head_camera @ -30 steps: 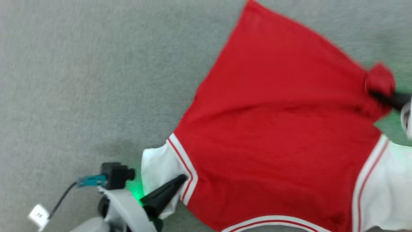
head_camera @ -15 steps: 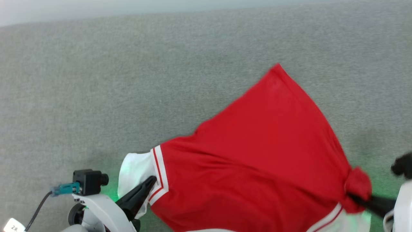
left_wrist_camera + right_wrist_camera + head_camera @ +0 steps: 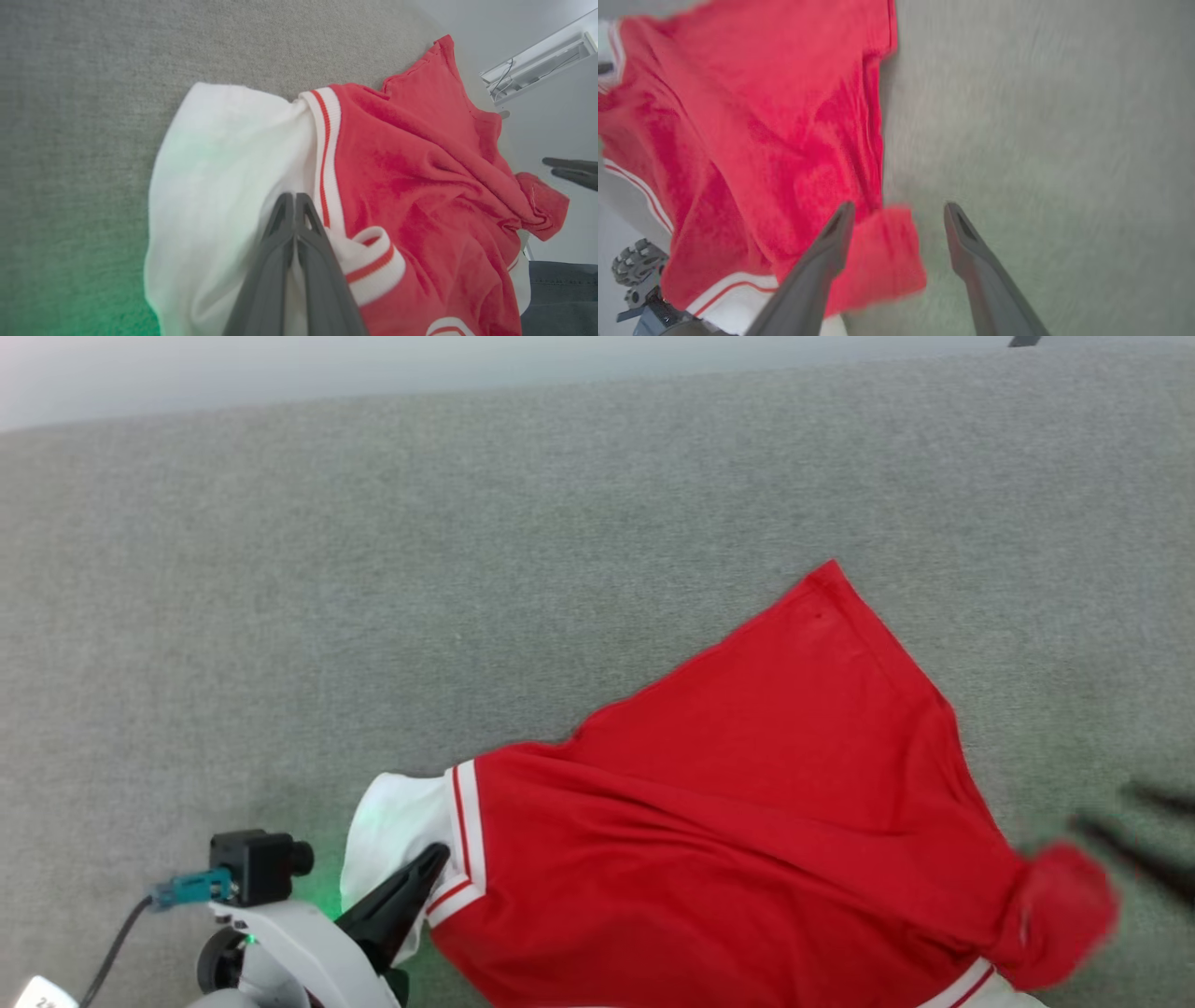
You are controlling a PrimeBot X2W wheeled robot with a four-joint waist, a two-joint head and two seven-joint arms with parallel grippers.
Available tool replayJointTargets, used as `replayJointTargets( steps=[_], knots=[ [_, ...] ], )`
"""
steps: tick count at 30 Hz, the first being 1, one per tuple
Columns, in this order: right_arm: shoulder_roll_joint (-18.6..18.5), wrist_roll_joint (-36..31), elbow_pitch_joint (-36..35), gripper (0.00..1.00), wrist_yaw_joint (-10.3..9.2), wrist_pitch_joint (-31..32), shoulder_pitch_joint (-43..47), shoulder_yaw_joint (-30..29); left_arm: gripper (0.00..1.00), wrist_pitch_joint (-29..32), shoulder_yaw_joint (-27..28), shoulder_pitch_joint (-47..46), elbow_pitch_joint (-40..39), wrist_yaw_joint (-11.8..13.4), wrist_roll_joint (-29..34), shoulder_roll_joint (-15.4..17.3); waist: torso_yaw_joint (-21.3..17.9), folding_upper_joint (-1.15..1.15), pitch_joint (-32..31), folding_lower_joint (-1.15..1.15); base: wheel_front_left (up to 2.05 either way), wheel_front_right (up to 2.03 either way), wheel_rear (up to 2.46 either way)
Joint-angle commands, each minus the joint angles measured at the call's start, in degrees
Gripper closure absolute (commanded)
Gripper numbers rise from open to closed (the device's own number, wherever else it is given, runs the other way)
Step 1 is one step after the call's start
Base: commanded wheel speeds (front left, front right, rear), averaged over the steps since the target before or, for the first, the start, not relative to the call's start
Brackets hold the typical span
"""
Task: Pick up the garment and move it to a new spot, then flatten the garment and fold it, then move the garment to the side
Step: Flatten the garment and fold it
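Here's the garment (image 3: 747, 831), draped across the grey desk (image 3: 373, 569), plain red side up! The left gripper (image 3: 295, 198) has its fingers clenched tight on the white sleeve at the garment's left edge. At the garment's right corner, the right gripper (image 3: 899, 207) has its fingers released and wide apart, and the bunched red corner sits loose between them, close beside one finger.

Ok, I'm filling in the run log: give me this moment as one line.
left hand: shut on garment sleeve | right hand: open, off the cloth | garment: rumpled on grey surface
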Motion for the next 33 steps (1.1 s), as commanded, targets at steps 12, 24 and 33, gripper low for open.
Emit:
replayJointTargets(
  steps=[12,24,33],
  knots=[
    [9.4,-16.9,-2.7,0.00,-0.02,7.2,-17.2,-2.8,1.00,-2.0,-0.1,-1.8,0.9,-0.4,2.2,-4.6,5.1,0.00,3.1,0.00,0.00,0.00,0.00],
    [16.0,-19.8,17.8,0.00,-0.02,12.1,-37.8,16.8,1.00,-2.5,-1.3,-4.8,4.1,-2.2,4.0,-9.9,11.4,0.00,9.0,0.00,0.00,0.00,0.00],
    [15.7,-13.9,24.0,1.00,0.00,10.9,-40.3,28.2,1.00,-3.5,0.1,-6.0,6.4,-4.6,2.8,-12.4,12.7,0.00,9.3,0.00,0.00,0.00,0.00]
  ],
)
